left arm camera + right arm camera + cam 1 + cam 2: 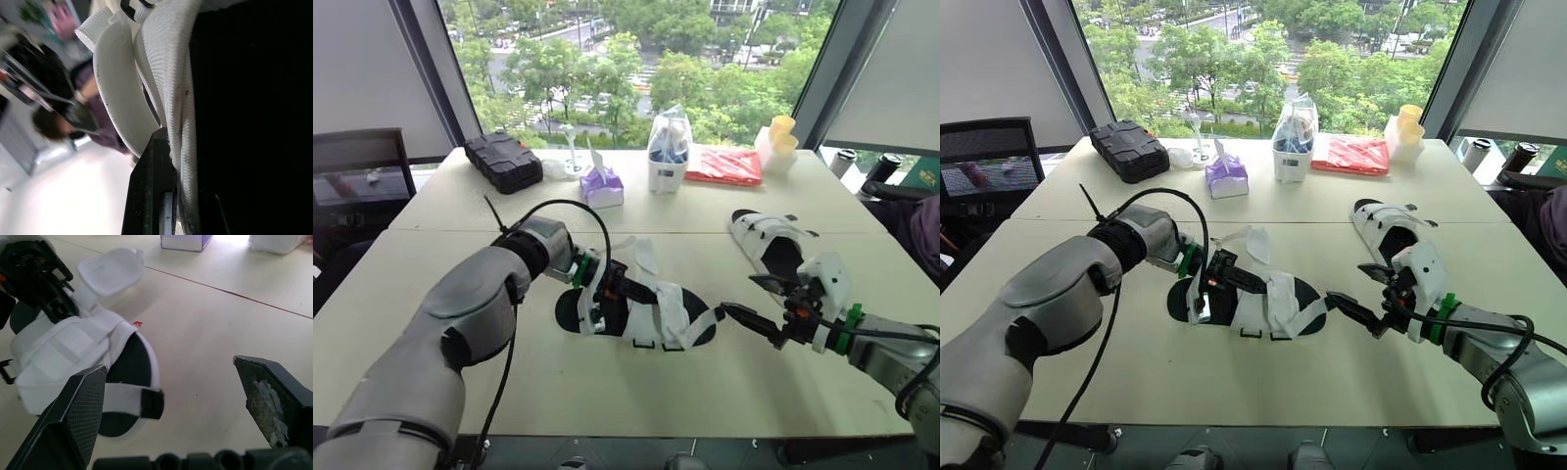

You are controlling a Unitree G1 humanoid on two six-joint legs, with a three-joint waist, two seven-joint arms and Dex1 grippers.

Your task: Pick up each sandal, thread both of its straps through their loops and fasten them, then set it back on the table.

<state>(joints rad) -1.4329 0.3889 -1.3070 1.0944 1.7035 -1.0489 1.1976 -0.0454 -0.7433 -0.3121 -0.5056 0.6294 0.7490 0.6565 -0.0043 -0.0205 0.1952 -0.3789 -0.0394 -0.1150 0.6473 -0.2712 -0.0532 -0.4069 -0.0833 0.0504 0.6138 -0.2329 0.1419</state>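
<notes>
"White-strapped, black-soled: where's the near sandal [651,308]?"

"Lying on the table [607,392], about midway across, with its toe toward the right arm. The left gripper [597,294] is clamped onto the white strapping over its middle."

"And the right gripper [741,296]?"

"Spread wide and holding nothing, just off the toe, beside a loose strap [132,399] with a black tip."

"The second sandal [769,240]?"

"Farther back on the right, apart from both grippers. A purple tissue box [602,186] and a black case [504,162] sit near the window."

One black-soled, white-strapped sandal [646,308] lay mid-worktop [607,392], a strap end loose; its twin [769,240] rested flat behind, rightward
</notes>
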